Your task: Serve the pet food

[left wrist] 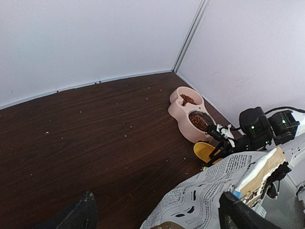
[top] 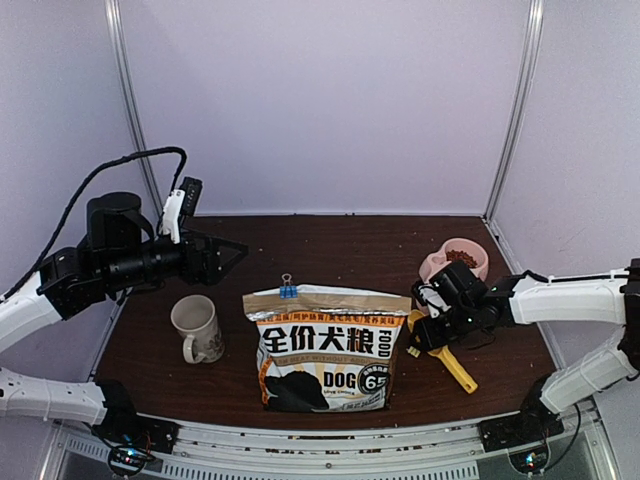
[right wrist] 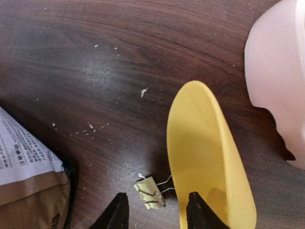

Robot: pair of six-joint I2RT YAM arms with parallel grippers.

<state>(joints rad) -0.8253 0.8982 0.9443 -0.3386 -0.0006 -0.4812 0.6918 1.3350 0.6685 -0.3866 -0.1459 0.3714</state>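
Note:
The pet food (top: 462, 257) shows as reddish-brown kibble (left wrist: 197, 121) in both wells of a pink double bowl (top: 436, 266) at the back right. The brown "DOG FOOD" bag (top: 325, 345) stands upright in the middle, a blue clip (top: 288, 291) on its top edge. Beside it lies an empty yellow scoop (right wrist: 205, 148). My right gripper (right wrist: 157, 214) hangs low over the table, jaws apart on either side of a small beige binder clip (right wrist: 151, 192) without touching it. One of its fingertips (right wrist: 200, 212) is at the scoop's edge. My left gripper (top: 228, 255) is open and empty above the back left.
A cream mug (top: 197, 327) stands left of the bag. Pale crumbs (right wrist: 90, 128) dot the dark wooden table (left wrist: 95, 133). The bag's corner (right wrist: 28, 176) lies just left of my right gripper, and the pink bowl's wall (right wrist: 281, 81) is to its far right.

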